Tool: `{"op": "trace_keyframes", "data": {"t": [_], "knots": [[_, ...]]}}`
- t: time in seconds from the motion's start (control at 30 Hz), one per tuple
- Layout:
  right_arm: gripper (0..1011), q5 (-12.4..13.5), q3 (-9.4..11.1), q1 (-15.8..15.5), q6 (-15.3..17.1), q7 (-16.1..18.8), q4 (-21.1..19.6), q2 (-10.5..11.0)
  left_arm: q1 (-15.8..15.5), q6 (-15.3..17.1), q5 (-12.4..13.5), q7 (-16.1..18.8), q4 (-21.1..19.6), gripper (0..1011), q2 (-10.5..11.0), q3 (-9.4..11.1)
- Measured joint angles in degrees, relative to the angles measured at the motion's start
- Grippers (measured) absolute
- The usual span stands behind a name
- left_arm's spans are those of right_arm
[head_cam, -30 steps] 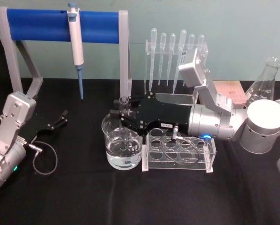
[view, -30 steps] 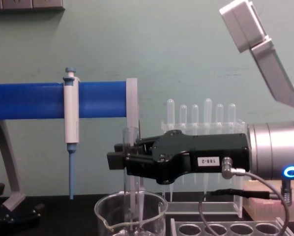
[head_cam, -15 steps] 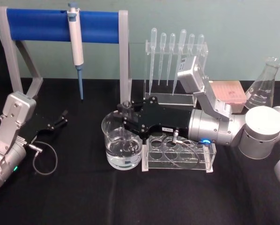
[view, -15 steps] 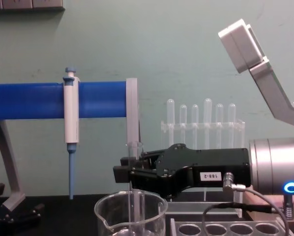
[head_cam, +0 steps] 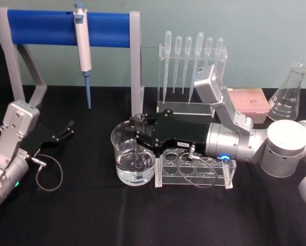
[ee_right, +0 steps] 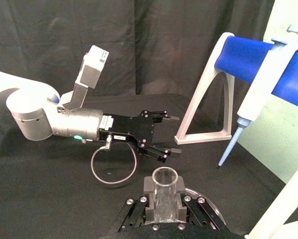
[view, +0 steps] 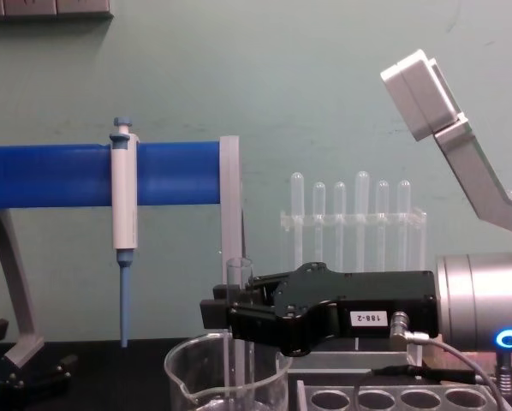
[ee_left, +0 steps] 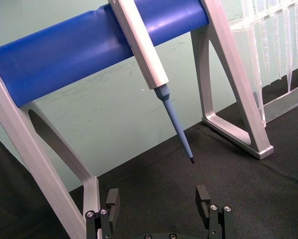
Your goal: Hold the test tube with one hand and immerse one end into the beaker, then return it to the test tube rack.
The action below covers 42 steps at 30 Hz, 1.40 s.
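My right claw (head_cam: 137, 126) is closed on the test tube (head_cam: 138, 119), gripping it just under its flared rim and holding it upright over the beaker (head_cam: 133, 165). From the chest view the test tube (view: 237, 272) runs straight down past the beaker's (view: 226, 377) rim, so its lower end is inside the glass. I cannot tell whether the tip reaches the clear liquid at the bottom. In my right wrist view the open mouth of the test tube (ee_right: 165, 185) stands between my black fingers (ee_right: 148, 186).

The rack (head_cam: 195, 172) sits touching the beaker's right side on the black surface (head_cam: 91, 215), its round holes open. My own wrist lies low across the back of it.

Behind the beaker stands the grey post of a stand with a blue bar (head_cam: 45, 28), and a white pipettor (head_cam: 82, 38) hangs from that bar well to the left. A clear holder of thin pipettes (head_cam: 191, 54) stands behind my arm. A pink box (head_cam: 251, 100) and a glass flask (head_cam: 288, 95) sit farther right.

My left claw (head_cam: 67, 129) is held above the surface far to the left, fingers spread open (ee_left: 159, 199), well apart from the beaker.
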Motion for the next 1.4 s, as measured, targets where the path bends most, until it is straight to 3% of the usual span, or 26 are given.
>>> {"op": "trace_keyframes", "data": {"t": [1.4], "knots": [[238, -0.1, -0.1, 0.1, -0.1, 0.0, -0.2, 0.1, 0.0, 0.0, 0.0, 0.0, 0.0, 1000, 0.0, 0.0]]}}
